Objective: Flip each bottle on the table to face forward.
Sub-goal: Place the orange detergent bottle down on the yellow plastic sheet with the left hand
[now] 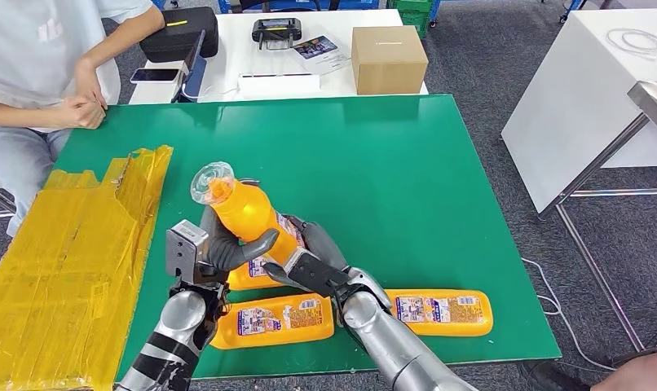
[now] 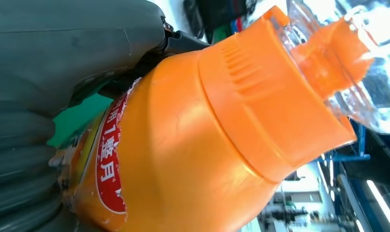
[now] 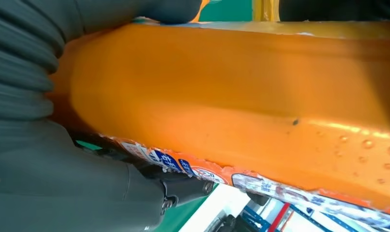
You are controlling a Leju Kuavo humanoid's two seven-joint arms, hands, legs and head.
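An orange bottle (image 1: 248,213) with a clear cap is lifted off the green table (image 1: 407,179), tilted with its cap up and to the far left. My left hand (image 1: 227,247) grips its body from the left, and my right hand (image 1: 313,259) holds its lower part from the right. The left wrist view has the bottle's (image 2: 207,140) neck and red label close up; the right wrist view has its (image 3: 241,106) orange side and label edge. Two more orange bottles lie flat near the front edge, one (image 1: 272,320) under my arms and one (image 1: 441,312) to the right. Another bottle (image 1: 245,279) lies partly hidden beneath the held one.
Yellow taped sheeting (image 1: 72,261) covers the table's left side. A person (image 1: 56,73) sits at the far left corner with hands on the table edge. A cardboard box (image 1: 388,57) and devices stand on a white table behind. A white table (image 1: 586,98) is at right.
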